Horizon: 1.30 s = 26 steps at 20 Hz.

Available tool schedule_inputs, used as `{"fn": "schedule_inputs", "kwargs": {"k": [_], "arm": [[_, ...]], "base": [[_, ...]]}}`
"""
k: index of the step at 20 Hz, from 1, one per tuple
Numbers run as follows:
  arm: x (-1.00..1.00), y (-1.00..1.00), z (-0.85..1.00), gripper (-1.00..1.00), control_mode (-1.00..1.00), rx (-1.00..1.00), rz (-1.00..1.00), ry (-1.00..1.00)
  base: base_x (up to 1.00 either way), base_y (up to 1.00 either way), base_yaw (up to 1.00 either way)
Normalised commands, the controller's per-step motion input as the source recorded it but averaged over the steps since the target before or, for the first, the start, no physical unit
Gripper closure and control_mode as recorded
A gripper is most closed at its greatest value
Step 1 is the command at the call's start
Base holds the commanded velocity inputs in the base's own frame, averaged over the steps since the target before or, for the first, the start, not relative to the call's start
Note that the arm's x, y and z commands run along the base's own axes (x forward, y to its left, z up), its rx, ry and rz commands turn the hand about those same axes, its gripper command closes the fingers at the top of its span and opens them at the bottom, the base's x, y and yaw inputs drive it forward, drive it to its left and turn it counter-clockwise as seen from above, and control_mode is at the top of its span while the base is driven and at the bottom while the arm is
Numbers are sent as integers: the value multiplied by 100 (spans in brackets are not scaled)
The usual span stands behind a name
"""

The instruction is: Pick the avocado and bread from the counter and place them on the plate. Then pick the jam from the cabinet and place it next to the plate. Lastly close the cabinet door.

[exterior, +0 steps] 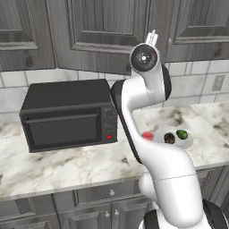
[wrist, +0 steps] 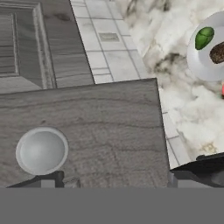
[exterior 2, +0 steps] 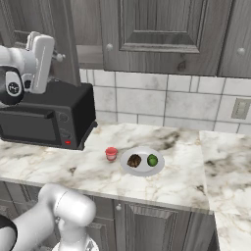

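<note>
Pincer [wrist: 111,179] spread wide, gripping nothing, right up against the tall grey wood-grain cabinet door [wrist: 87,131]; round silver knob [wrist: 42,150] at 9 o'clock. Small white round plate [wrist: 199,61] far off at 2 o'clock, carrying shiny green avocado [wrist: 204,37] and brown bread lump [wrist: 217,53]. Black microwave [exterior: 69,114] underneath.

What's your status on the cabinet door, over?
Pincer open, up at the cabinet door, beside its knob. Avocado and bread on plate, jam beside it. Nothing blocking the door.
</note>
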Motion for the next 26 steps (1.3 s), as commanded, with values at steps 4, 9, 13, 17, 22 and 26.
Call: {"fn": "schedule_inputs", "kwargs": {"k": [4,9,13,17,22,26], "arm": [[54,-6,-3,-100,-100,14,0,-6],[53,-3,-1,-100,-100,13,0,-7],[48,-1,-2,-100,-100,11,0,-9],[43,0,-7,-100,-100,6,0,-14],[50,3,-7,-100,-100,3,0,-13],[48,2,-4,-100,-100,2,0,-10]], "base": [[0,0,0],[0,0,0],[0,0,0],[0,0,0],[0,0,0],[0,0,0]]}}
